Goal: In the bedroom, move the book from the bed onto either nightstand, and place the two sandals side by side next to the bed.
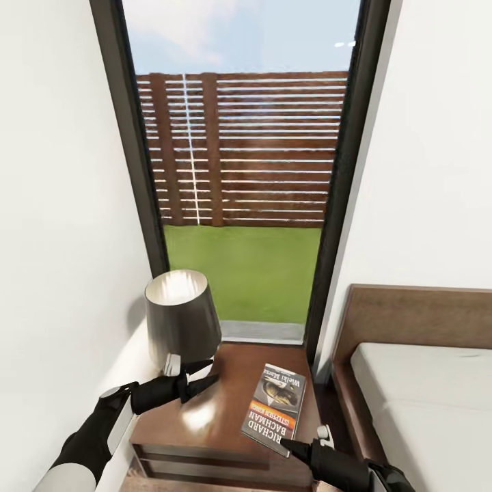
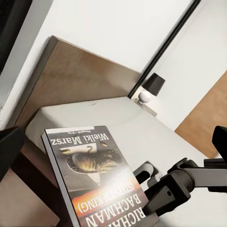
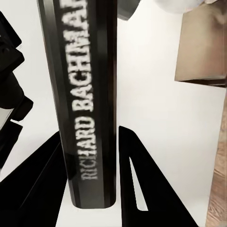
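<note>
The book [image 1: 277,403], a thin paperback with orange and white lettering, hangs tilted over the right part of the dark reddish nightstand [image 1: 205,417]. My right gripper [image 1: 290,447] is shut on its near edge. In the right wrist view the book's spine [image 3: 87,94] runs between the two black fingers [image 3: 135,189]. My left gripper [image 1: 205,374] is open beside the lamp's base, left of the book. The left wrist view shows the book's cover [image 2: 90,175] and the right gripper [image 2: 165,194] on it. The pale bed [image 1: 424,389] lies to the right. The sandals are out of view.
A dark-shaded lamp [image 1: 179,314] stands on the nightstand's back left. Behind it is a tall dark-framed window [image 1: 239,171], and a white wall runs close along the left. A second lamp [image 2: 153,85] stands beyond the bed's far side, by the headboard [image 2: 71,75].
</note>
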Robot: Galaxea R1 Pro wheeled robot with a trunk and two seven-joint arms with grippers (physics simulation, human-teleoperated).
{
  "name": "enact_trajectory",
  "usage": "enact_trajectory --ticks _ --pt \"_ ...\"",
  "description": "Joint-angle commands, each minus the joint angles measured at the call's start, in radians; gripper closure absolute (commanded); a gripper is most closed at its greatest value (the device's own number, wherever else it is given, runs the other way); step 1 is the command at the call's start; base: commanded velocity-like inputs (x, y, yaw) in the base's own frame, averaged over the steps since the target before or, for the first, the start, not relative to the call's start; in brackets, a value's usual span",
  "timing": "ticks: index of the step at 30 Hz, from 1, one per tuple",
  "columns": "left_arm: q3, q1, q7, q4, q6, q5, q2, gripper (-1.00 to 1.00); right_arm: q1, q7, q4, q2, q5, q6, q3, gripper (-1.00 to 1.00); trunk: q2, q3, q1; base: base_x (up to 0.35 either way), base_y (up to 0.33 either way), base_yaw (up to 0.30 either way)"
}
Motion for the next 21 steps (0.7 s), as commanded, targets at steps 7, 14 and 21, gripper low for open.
enact_trajectory --ticks 7,14,21 --pt "0.000 -0.001 -0.005 0.001 0.011 0.002 0.000 -1.00 -0.001 0.002 0.000 0.001 -0.003 0.009 -0.002 1.00 -0.001 -0.001 0.000 0.187 -0.055 0.000" --pt "0.000 -0.001 -0.005 0.001 0.012 0.002 0.000 -1.00 -0.001 0.002 0.000 0.000 -0.003 0.009 -0.002 1.00 -0.001 -0.001 0.000 0.013 -0.003 0.000" --pt "0.001 -0.001 -0.005 0.000 0.015 0.002 0.000 -1.00 -0.001 0.001 0.000 0.000 -0.003 0.009 -0.002 1.00 -0.015 -0.007 0.008 0.000 0.000 0.000"
